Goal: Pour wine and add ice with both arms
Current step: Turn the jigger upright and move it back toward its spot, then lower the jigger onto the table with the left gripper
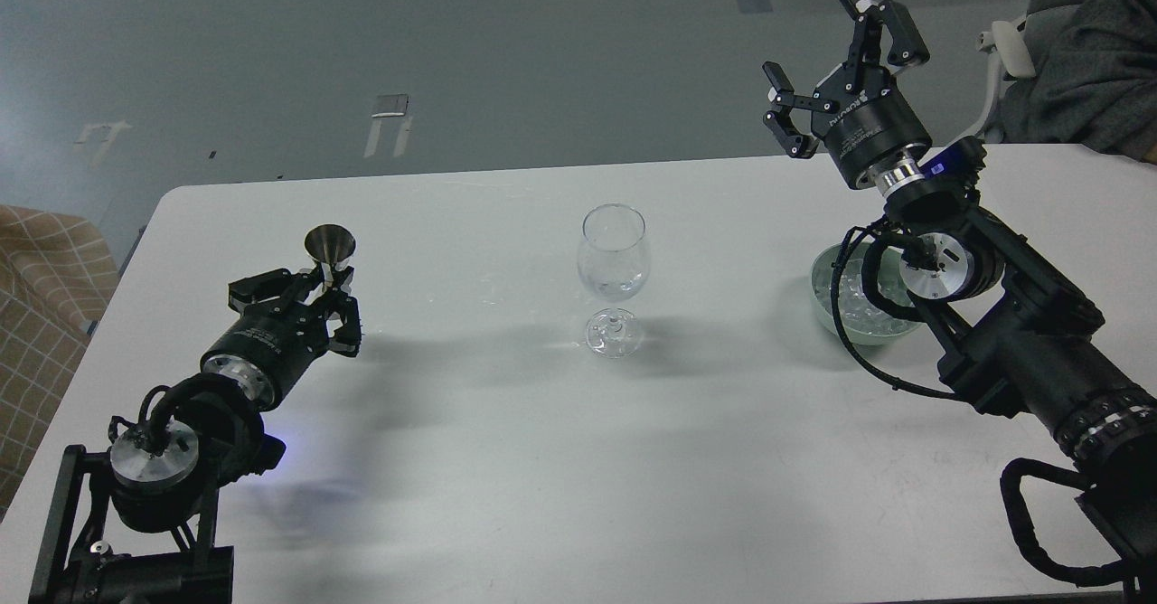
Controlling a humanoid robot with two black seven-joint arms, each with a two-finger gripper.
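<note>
A clear wine glass [614, 260] stands upright at the table's middle, with a small measure of clear wine [615, 287] in the bottom of its bowl. My left gripper [318, 292] is low over the table at the left, shut around the lower half of an upright steel jigger [330, 244]. My right gripper [809, 36] is open and empty, held high beyond the table's far right. A pale green bowl [821, 297] of clear ice cubes [854, 301] sits at the right, partly hidden behind my right arm.
The white table [506, 459] ends at its far edge just behind the glass. A seated person's grey-sleeved arm [1085, 61] and a white chair part [1011, 48] are at the top right. A checked cloth [36, 315] lies off the table's left edge.
</note>
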